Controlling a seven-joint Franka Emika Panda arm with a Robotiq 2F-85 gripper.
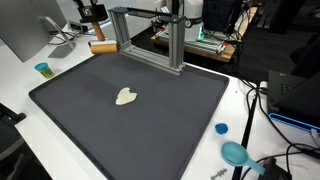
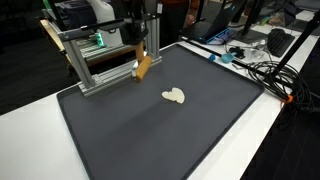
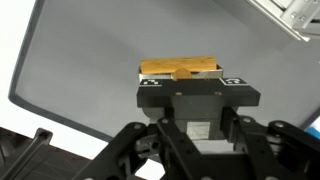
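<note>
Upper centre of exterior view: gripper [image 2: 142, 57] hanging above mat's far edge, jaws pinching tilted wooden block [image 2: 143, 68], just beside metal frame [image 2: 73, 62]. Dark mat [image 2: 150, 140] lying mostly open; cream scrap [image 2: 174, 96] sitting mid-mat, well apart from edges.

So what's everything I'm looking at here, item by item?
table: one, white, under everything
mat: one, dark grey, covering the table
cream lump: one, pale cream, mid-mat
metal frame: one, silver, at the mat's edge
wooden block: one, tan, gripped above the mat
cup: one, teal, off the mat
cap: one, blue, off the mat
cables: several, mostly black, along the table edge
pincer: one, black, shut on the wooden block
</note>
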